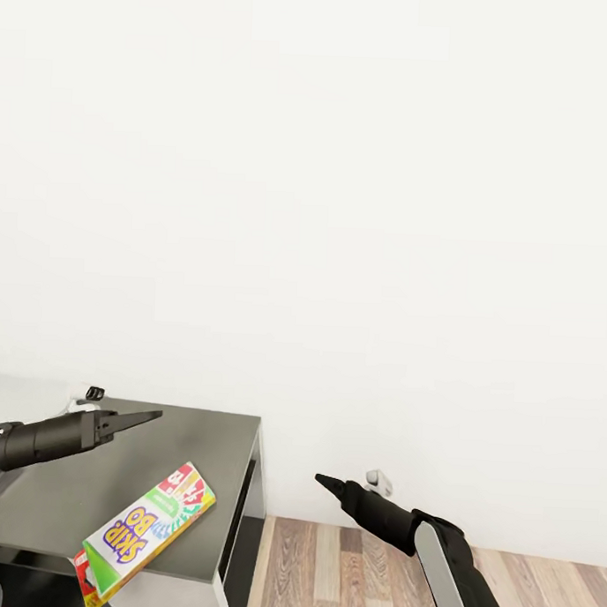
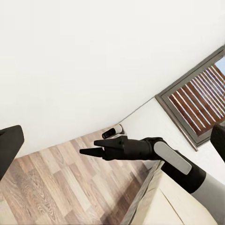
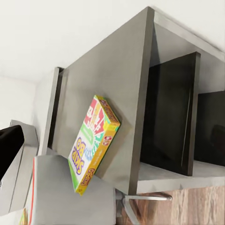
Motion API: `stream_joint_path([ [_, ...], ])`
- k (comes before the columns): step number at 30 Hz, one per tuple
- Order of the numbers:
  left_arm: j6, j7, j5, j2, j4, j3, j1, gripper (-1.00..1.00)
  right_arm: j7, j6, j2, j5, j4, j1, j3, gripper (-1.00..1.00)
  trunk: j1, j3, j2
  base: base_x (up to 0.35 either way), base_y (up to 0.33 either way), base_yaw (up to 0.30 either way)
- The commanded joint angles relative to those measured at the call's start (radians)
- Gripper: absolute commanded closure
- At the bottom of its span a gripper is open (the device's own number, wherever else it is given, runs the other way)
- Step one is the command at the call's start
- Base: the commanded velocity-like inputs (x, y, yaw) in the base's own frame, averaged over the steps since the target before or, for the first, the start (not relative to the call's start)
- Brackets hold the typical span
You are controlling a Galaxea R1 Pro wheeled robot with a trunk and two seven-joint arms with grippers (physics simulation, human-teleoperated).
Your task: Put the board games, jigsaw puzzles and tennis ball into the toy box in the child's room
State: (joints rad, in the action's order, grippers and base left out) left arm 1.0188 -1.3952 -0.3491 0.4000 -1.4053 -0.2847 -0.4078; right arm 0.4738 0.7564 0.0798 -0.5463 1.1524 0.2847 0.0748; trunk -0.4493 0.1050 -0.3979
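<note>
One board game (image 1: 148,528), a green-red box with yellow letters, lies on the dark grey table (image 1: 191,440) at its front edge, with the near end jutting past the edge. A red edge (image 1: 79,565) shows beneath that end. The right wrist view shows the same board game (image 3: 93,145) on the table (image 3: 108,79). My left gripper (image 1: 148,415) hovers over the table behind the box, open and holding nothing. My right gripper (image 1: 324,481) hangs over the floor to the table's right, open and holding nothing, and it appears in the left wrist view (image 2: 88,147).
A white wall rises behind the table. Wood floor (image 1: 354,571) runs to the table's right. The left wrist view takes in a slatted window (image 2: 197,101) and a cream surface (image 2: 159,206).
</note>
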Motion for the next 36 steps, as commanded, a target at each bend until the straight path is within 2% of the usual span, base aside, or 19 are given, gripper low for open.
stream_joint_path([
  [1,0.010,-0.002,-0.002,0.000,0.000,0.000,-0.001,-1.00,0.003,0.007,0.001,0.000,0.001,0.001,0.004,-1.00,-0.001,0.001,-0.002,0.000,0.182,0.000],
  [22,0.015,-0.002,-0.001,0.002,0.000,-0.011,0.001,-1.00,0.002,0.008,0.002,0.002,-0.001,0.001,0.005,-1.00,-0.001,-0.034,-0.002,0.000,0.033,0.000],
  [36,0.021,-0.004,0.000,0.004,0.000,-0.013,0.001,-1.00,0.002,0.008,0.001,-0.007,-0.002,0.001,0.018,-1.00,-0.054,0.006,-0.100,0.000,0.000,0.000],
])
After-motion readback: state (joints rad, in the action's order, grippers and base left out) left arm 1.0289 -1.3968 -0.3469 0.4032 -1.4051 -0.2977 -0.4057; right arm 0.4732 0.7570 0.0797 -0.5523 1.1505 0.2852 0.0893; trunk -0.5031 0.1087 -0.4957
